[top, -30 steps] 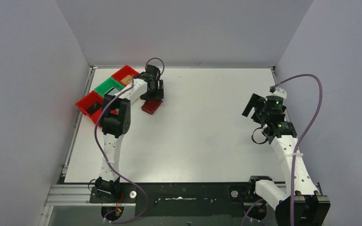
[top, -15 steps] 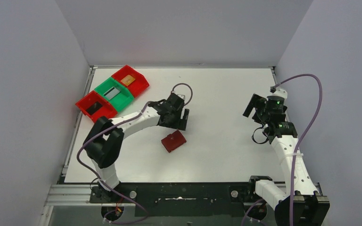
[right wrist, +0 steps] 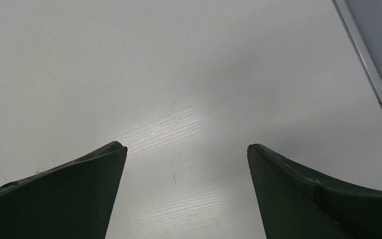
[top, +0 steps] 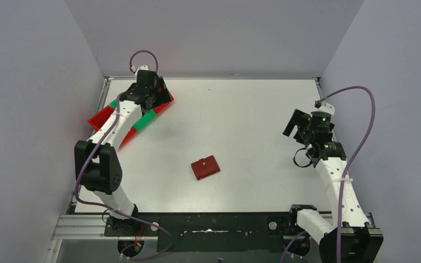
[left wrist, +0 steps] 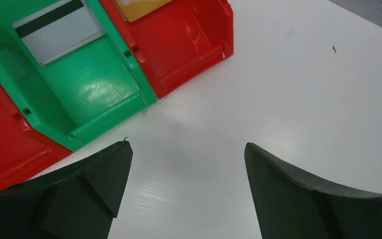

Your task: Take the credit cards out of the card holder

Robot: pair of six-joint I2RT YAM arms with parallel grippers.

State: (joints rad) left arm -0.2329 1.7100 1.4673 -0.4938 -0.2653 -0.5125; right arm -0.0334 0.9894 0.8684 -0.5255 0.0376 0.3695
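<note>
The card holder [top: 205,167], a small dark red wallet, lies shut on the table's middle, apart from both grippers. My left gripper [top: 156,92] is open and empty at the far left, over the bins; in the left wrist view [left wrist: 186,147] only bare table lies between its fingers. A silver-grey card with a black stripe [left wrist: 59,30] lies in the green bin [left wrist: 104,94]. A gold-tan card [left wrist: 139,5] lies in the red bin [left wrist: 189,45]. My right gripper [top: 295,123] is open and empty at the right, over bare table [right wrist: 186,147].
A second red bin [left wrist: 0,144] stands left of the green one; in the top view the three bins [top: 100,118] are partly hidden under my left arm. The table's metal edge rail [right wrist: 368,59] runs close to my right gripper.
The card holder went from beside the bins to the table's middle and lies there free. My left arm swung out with it, then back to the far-left bins. The right arm has not moved.
</note>
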